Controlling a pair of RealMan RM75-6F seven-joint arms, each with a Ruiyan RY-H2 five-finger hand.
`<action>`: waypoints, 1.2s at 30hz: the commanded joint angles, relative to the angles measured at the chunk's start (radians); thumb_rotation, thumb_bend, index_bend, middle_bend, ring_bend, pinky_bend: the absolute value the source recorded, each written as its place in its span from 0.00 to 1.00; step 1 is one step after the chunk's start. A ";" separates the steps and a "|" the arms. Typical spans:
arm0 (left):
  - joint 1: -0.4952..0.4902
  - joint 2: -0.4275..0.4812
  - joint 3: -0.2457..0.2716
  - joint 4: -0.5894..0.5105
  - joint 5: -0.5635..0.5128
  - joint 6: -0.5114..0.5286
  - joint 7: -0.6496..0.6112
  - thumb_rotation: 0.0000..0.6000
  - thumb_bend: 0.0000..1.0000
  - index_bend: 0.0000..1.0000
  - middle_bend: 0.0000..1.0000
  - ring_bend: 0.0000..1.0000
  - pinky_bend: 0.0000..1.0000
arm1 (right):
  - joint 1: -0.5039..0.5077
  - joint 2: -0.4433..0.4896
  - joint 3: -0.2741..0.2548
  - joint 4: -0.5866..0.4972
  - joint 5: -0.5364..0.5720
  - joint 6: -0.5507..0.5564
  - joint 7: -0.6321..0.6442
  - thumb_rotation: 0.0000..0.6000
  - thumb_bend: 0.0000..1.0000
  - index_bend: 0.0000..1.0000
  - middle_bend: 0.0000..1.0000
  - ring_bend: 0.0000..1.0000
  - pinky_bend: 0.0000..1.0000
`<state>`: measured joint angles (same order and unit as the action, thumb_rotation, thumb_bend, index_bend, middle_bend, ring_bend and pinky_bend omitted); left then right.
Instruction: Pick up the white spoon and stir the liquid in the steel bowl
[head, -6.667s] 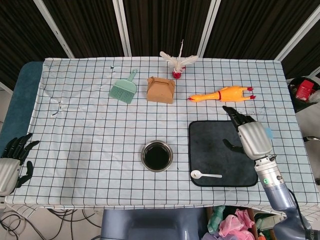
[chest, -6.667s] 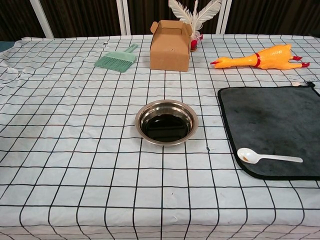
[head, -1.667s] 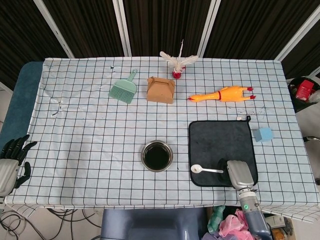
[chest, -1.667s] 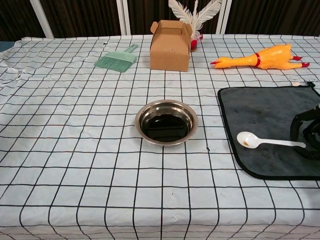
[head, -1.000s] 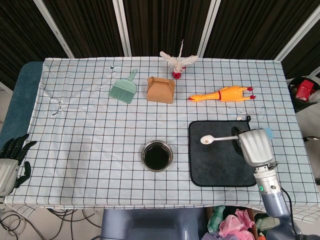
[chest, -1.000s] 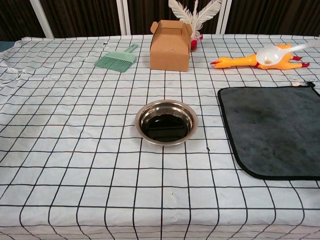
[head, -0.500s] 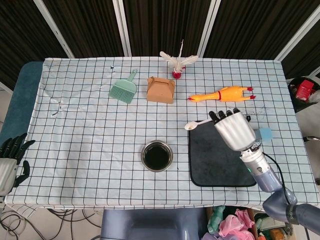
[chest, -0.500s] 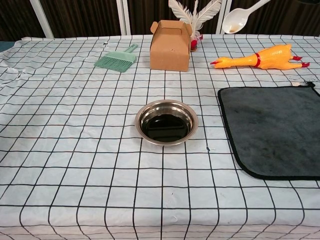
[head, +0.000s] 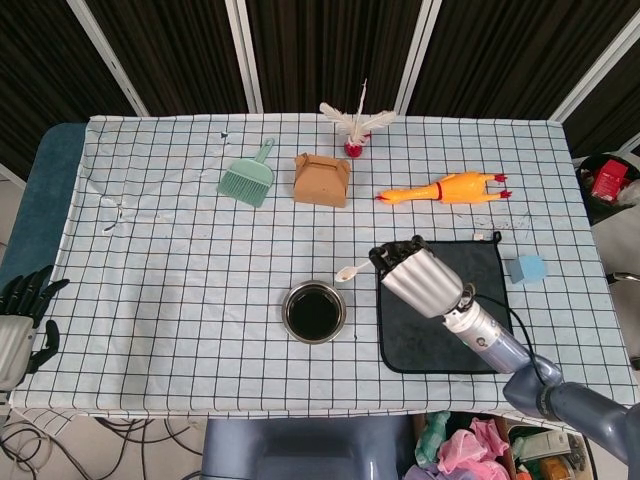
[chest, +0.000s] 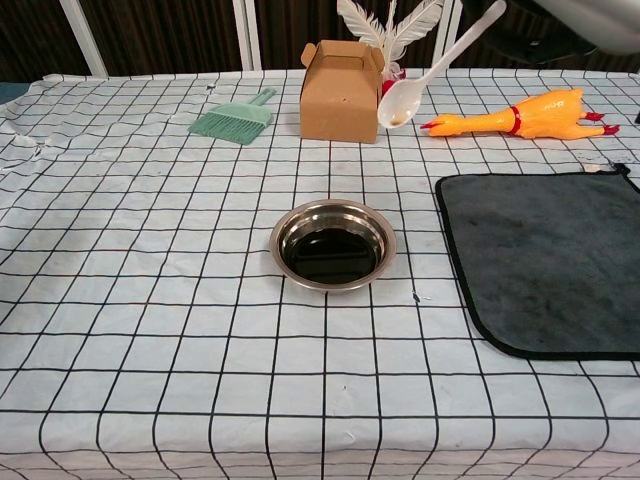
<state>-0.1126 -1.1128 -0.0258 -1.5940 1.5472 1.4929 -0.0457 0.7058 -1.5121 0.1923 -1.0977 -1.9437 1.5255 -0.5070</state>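
The table (head: 150, 250), under a white black-checked cloth that leaves a teal strip uncovered at the left edge, has broad bare room across its left half and along the near edge. On it lie one flat dark mat (head: 440, 330) near the right edge, one cardboard box (head: 321, 179), one yellow rubber chicken (head: 445, 188), one green brush (head: 246, 181), one round steel bowl (head: 314, 311) of dark liquid, one feathered shuttlecock (head: 355, 128) and one blue cube (head: 527, 268). The right hand (head: 418, 278) grips one white spoon (chest: 428, 75) in the air, tilted scoop-down just right of and above the bowl, while the left hand (head: 22, 325) hangs off the near-left corner, fingers apart, holding nothing.
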 joint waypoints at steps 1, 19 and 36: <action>-0.001 0.000 0.001 0.000 0.001 -0.002 0.000 1.00 0.73 0.15 0.00 0.00 0.00 | 0.018 -0.038 -0.002 0.009 -0.013 0.003 -0.037 1.00 0.47 0.63 0.83 0.96 1.00; -0.002 0.004 0.000 -0.003 -0.002 -0.006 -0.009 1.00 0.73 0.15 0.00 0.00 0.00 | 0.034 -0.182 -0.075 0.151 -0.068 0.043 -0.104 1.00 0.47 0.66 0.83 0.96 1.00; -0.003 0.006 0.001 -0.002 0.002 -0.009 -0.016 1.00 0.73 0.15 0.00 0.00 0.00 | 0.053 -0.327 -0.110 0.298 -0.043 0.047 -0.080 1.00 0.47 0.66 0.83 0.96 1.00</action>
<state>-0.1159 -1.1073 -0.0245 -1.5962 1.5495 1.4843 -0.0620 0.7576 -1.8341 0.0859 -0.8046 -1.9875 1.5714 -0.5889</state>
